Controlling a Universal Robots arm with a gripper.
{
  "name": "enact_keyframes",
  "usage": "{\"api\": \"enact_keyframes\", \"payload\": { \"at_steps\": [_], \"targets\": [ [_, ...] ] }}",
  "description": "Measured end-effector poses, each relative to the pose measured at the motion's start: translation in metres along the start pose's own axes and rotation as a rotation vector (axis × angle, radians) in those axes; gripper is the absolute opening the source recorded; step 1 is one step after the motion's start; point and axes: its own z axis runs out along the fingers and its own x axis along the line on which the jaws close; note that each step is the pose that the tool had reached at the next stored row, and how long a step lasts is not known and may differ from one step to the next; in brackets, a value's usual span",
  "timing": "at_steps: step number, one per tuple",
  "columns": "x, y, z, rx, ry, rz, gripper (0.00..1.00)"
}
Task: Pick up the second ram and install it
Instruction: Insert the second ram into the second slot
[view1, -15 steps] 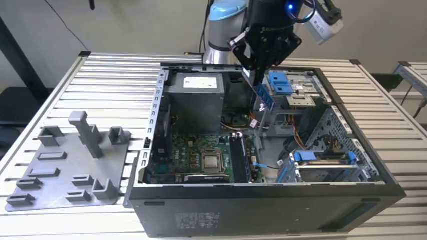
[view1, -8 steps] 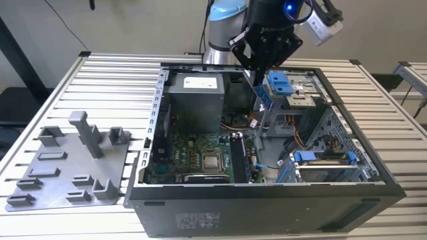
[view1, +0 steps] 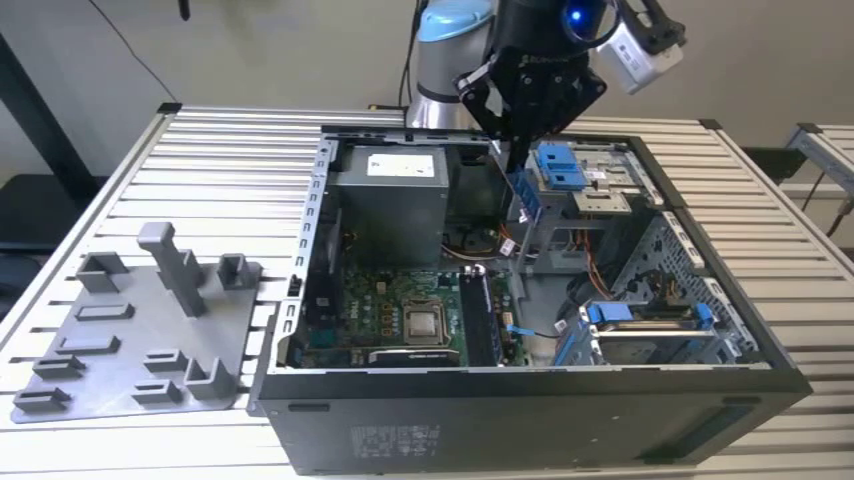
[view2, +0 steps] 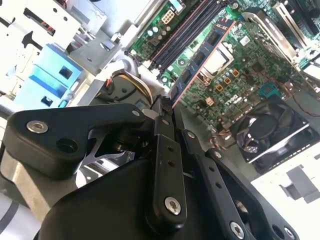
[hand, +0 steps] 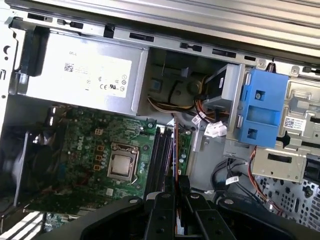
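Claw (view2: 165, 107): pinched shut on 1 end of the 2nd ram (view2: 202, 55).
Ram: edge-on over the motherboard (hand: 90, 135), clear of the memory slots (hand: 161, 150).
Done: pickup.
Left: seating in a slot.

My gripper (view1: 515, 140), clamped on the second ram (view2: 199, 59), hangs over the open case (view1: 534, 400). The power supply (hand: 85, 75) walls me in on one side and the drive cage (hand: 234, 85) with its blue clip (hand: 260, 107) on the other. Loose cables (hand: 200, 112) crowd the gap between them. Straight down to the memory slots (hand: 161, 155) nothing blocks me, and the fan (view2: 270, 132) sits well apart.
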Motion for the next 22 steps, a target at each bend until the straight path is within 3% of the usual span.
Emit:
{"api": "enact_keyframes", "payload": {
  "at_steps": [10, 16, 22],
  "targets": [
    [0.0000, -0.0001, 0.0014, 0.0011, -0.0015, 0.039, 0.14],
    [0.0000, -0.0001, 0.0017, 0.0011, -0.0016, 0.040, 0.14],
    [0.0002, -0.0004, 0.0086, 0.0032, -0.0014, 0.041, 0.14]
  ]
}}
